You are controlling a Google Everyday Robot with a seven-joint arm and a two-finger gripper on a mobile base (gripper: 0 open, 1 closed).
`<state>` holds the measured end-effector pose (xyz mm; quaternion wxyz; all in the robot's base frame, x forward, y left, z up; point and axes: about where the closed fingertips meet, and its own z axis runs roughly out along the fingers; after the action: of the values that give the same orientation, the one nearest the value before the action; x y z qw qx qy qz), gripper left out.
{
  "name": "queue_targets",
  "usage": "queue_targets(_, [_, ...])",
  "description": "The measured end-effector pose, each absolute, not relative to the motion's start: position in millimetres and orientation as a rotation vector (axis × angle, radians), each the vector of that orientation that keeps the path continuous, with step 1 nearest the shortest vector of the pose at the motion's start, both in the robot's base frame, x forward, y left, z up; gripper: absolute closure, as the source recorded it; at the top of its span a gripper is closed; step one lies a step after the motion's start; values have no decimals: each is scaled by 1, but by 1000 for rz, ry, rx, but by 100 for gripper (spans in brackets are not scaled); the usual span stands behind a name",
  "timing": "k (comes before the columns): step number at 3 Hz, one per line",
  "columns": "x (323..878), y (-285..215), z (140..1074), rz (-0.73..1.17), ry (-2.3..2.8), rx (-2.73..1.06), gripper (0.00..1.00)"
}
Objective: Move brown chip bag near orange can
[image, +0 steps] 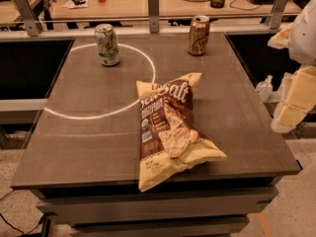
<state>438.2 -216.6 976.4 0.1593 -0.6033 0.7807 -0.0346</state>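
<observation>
The brown chip bag (pixel 168 127) lies flat on the dark table (pixel 84 142), at the centre front, with its pale yellow lower end reaching the front edge. The orange can (pixel 198 35) stands upright at the table's far edge, right of centre, well apart from the bag. My gripper (pixel 291 107) hangs with the pale arm at the right edge of the view, beyond the table's right side and level with the bag's upper half. It touches nothing.
A white-and-green can (pixel 107 44) stands upright at the far left of the table, on a bright ring of light. A rail with metal posts (pixel 153 4) and a cluttered desk lie behind. A small bottle (pixel 264 87) sits off the table's right side.
</observation>
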Motion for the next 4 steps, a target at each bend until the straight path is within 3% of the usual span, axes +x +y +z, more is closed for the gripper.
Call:
queue_targets(2, [439,-213,978,-72,2260,-1659,0])
queue_targets(4, [422,-149,976,142,2240,-1345,0])
